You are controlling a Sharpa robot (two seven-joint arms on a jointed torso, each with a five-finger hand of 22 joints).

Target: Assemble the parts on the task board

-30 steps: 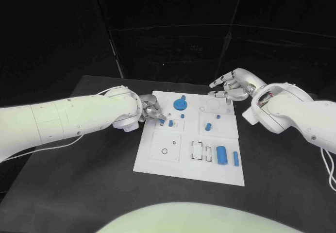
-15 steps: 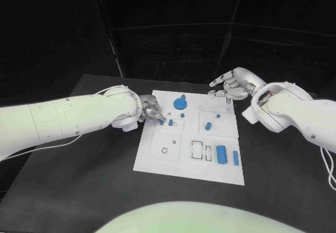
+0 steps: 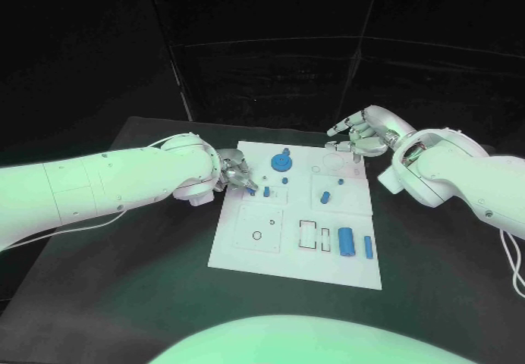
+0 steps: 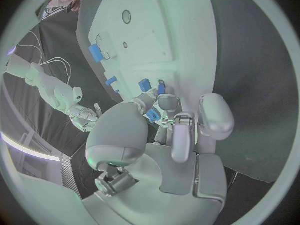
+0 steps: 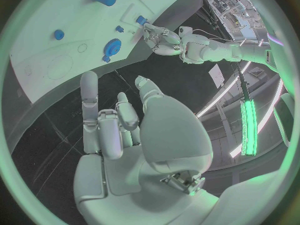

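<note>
The fingers [image 4: 164, 105] of my left hand [image 3: 233, 173] are pinched around a small blue peg [image 4: 153, 116], and they hold it low at the 9 o'clock edge of the task board [image 3: 246, 254], just beside one short blue peg [image 3: 260, 192] that already stands in a square recess there. My right hand [image 3: 361, 135] holds nothing; its fingers [image 5: 90, 97] are spread and a little curled, and it hovers over the tabletop [image 3: 131, 303] past the board's 1 o'clock corner, touching no part. Going outward on the board, a blue round knob [image 3: 281, 161] sits near 12 o'clock, a tiny blue piece [image 3: 284, 181] is just under it, and another blue peg [image 3: 325, 199] is in the square toward 3 o'clock. Near 4 o'clock I see a large blue cylinder [image 3: 347, 241] with a thin blue bar [image 3: 369, 247] beside it. Whether these lie loose or are seated, I cannot tell. Still open are the round hole [image 3: 257, 236] at 8 o'clock, the rectangular slots [image 3: 314, 236] near 5 o'clock and the ring outlines [image 3: 332, 162] at 1 o'clock. I judge the task is perhaps half done: the peg in my left fingers is the step in hand, and several seats are left.
</note>
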